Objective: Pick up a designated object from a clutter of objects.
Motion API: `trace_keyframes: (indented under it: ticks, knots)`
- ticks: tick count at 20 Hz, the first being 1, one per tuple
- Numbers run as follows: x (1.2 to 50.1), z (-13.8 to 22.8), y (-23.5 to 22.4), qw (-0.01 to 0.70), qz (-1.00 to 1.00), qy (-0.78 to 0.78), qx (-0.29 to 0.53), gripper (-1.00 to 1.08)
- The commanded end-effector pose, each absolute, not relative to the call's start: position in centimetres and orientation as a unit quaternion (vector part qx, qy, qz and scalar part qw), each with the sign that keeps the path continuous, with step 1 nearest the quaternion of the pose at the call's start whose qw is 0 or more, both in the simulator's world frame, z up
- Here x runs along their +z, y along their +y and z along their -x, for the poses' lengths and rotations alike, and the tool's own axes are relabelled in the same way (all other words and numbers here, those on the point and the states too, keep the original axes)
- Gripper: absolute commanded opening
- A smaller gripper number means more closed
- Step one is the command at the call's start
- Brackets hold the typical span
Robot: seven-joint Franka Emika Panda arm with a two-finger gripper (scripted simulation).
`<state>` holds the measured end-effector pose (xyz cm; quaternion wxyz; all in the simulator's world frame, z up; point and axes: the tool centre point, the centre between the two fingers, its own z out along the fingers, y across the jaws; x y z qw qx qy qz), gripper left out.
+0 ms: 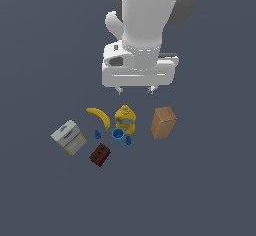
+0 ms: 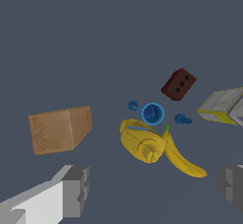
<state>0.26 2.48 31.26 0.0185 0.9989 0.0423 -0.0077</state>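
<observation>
The tan-brown plain box (image 1: 163, 122) stands at the exterior view's right of the clutter, apart from the rest; it also shows in the wrist view (image 2: 60, 129). My gripper (image 1: 135, 90) hangs open and empty well above the floor, over the yellow bottle (image 1: 125, 119) and to the box's left. Both fingers (image 2: 76, 190) show wide apart in the wrist view, with nothing between them. The bottle (image 2: 142, 142) lies beside the banana (image 2: 182, 159).
A yellow banana (image 1: 99, 117), a blue cup (image 1: 118, 135), small blue pieces (image 1: 98, 134), a dark red-brown brick (image 1: 100, 155) and a white-grey box with a yellow edge (image 1: 69, 136) lie to the tan box's left. The floor is plain dark grey.
</observation>
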Motion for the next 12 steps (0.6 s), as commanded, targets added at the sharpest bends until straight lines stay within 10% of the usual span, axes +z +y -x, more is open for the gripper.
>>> trace_keyframes:
  ticks: [1, 12]
  knots:
    - [31.3, -0.3, 2.5, 0.018, -0.999, 0.042, -0.008, 1.0]
    - [31.5, -0.8, 3.9, 0.006, -0.998, 0.063, 0.0, 1.0]
